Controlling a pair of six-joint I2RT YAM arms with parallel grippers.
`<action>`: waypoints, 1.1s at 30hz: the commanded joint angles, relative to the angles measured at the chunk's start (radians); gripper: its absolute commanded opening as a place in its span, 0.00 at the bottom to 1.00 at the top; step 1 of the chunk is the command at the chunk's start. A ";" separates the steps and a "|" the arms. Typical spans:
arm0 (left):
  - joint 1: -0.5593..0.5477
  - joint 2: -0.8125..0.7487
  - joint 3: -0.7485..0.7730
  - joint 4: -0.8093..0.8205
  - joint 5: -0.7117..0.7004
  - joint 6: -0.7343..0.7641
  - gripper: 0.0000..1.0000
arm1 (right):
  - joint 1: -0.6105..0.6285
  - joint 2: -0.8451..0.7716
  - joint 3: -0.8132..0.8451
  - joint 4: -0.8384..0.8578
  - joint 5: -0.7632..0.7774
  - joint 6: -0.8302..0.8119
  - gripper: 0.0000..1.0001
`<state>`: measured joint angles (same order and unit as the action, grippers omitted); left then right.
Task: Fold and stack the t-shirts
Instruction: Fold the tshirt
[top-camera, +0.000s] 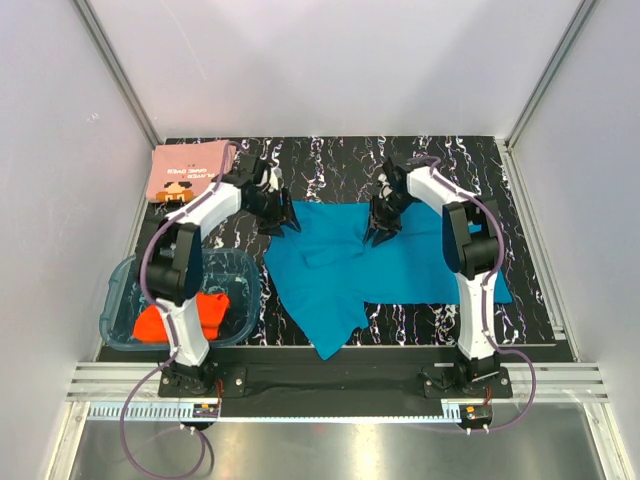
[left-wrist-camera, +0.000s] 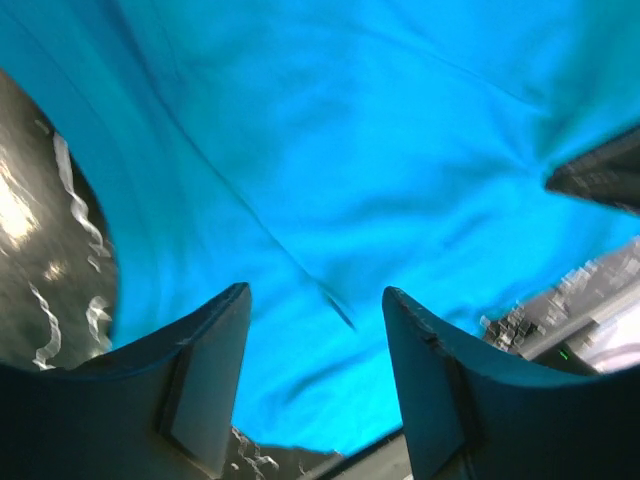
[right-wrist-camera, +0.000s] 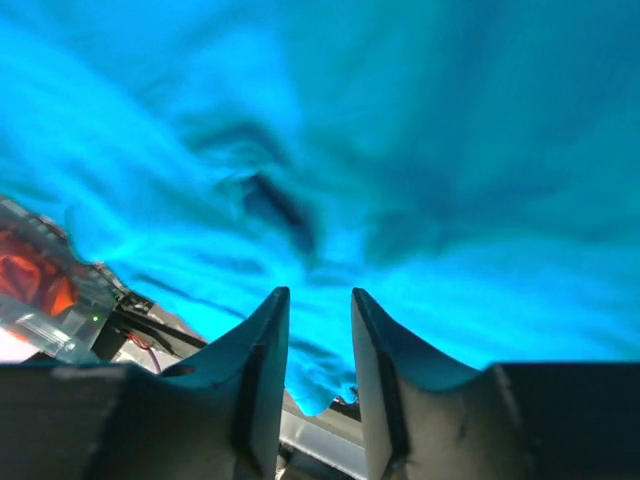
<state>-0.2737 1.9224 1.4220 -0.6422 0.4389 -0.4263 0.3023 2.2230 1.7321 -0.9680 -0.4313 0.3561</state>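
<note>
Starting nearest me: the orange shirt (top-camera: 185, 315) lies bunched in the tub (top-camera: 120, 285), not yet folded. The blue shirt (top-camera: 340, 275) lies spread mid-table for folding. Over its far edge hover my left gripper (top-camera: 284, 224), spread wide and empty, and my right gripper (top-camera: 380, 238), narrowly parted and pinching nothing. Far left, the folded pink shirt (top-camera: 190, 170) likely begins the stack.

Teal-blue t-shirt (top-camera: 400, 265): matt soft cloth, creased
Salmon-pink t-shirt (top-camera: 190, 168): matt cloth, dark print
Orange-red t-shirt (top-camera: 215, 312): matt cloth
Tub (top-camera: 237, 275), near left: clear blue-tinted glossy plastic
Table top (top-camera: 330, 160): smooth, black, white-veined
</note>
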 joint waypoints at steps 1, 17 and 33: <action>-0.012 -0.141 -0.149 0.062 0.131 -0.021 0.58 | 0.023 -0.095 0.027 -0.005 -0.001 -0.008 0.40; -0.163 -0.191 -0.344 0.355 0.025 0.012 0.72 | 0.032 -0.207 -0.138 0.084 -0.004 -0.003 0.40; -0.173 -0.051 -0.255 0.386 0.043 -0.020 0.63 | 0.032 -0.299 -0.278 0.143 -0.023 0.035 0.39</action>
<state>-0.4404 1.8690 1.1374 -0.2920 0.4549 -0.4339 0.3283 1.9907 1.4582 -0.8494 -0.4465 0.3782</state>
